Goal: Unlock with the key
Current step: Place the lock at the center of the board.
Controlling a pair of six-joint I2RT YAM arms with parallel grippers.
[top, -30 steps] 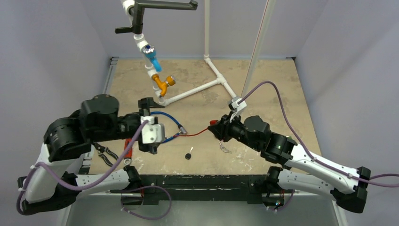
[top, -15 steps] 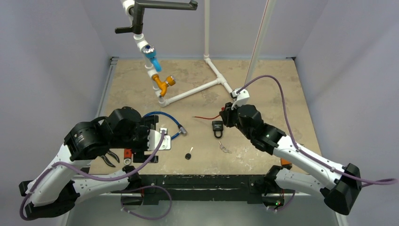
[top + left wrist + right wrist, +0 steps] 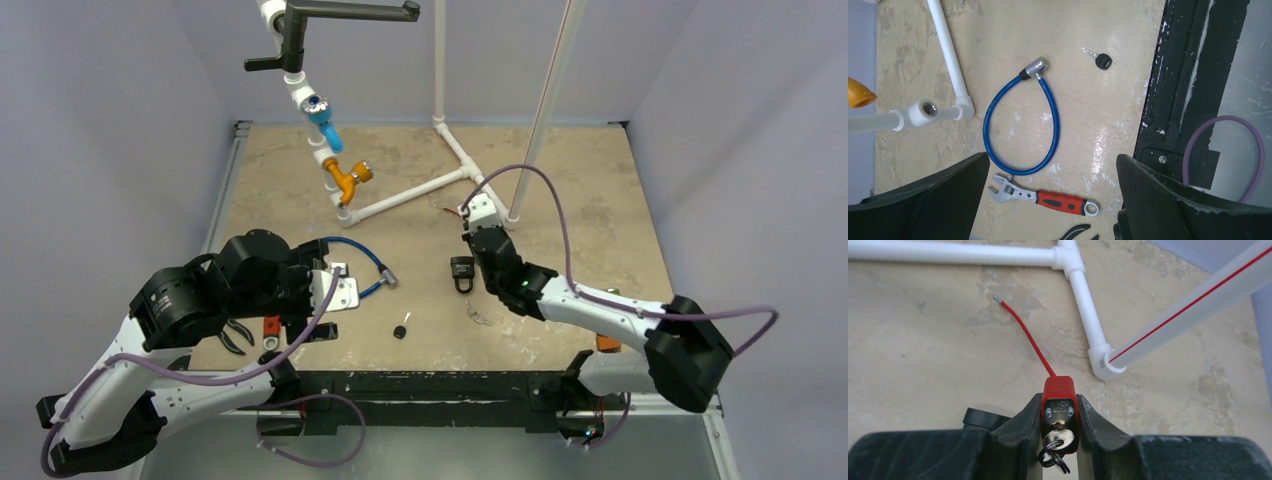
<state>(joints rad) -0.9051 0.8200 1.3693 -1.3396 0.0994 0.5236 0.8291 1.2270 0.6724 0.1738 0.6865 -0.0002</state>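
A red padlock (image 3: pixel 1059 390) sits between the fingers (image 3: pixel 1020 432) of my right gripper (image 3: pixel 1059 412), which is shut on its sides. A silver key (image 3: pixel 1058 440) with a split ring is in the keyhole on the face turned toward the camera. The lock's thin red cable (image 3: pixel 1025 335) trails loose over the table. From above, this gripper (image 3: pixel 466 214) hovers by the white pipe frame (image 3: pixel 420 190). My left gripper (image 3: pixel 1053 157) is open, holds nothing, and hangs over a blue cable lock (image 3: pixel 1020 125). A black-headed key (image 3: pixel 401 330) lies at the table's near middle.
A black padlock (image 3: pixel 462 270) and loose silver keys (image 3: pixel 480 316) lie below my right wrist. A red-handled wrench (image 3: pixel 1060 202) and pliers (image 3: pixel 228 335) lie at the near left. Orange (image 3: pixel 347 178) and blue (image 3: pixel 322 125) valves hang on the pipe at the back. The table's black front edge (image 3: pixel 1178 100) is near.
My right arm carried the red padlock back toward the pipe frame, and the black padlock now shows. My left arm dropped lower over the blue cable lock. Both grips are unchanged.
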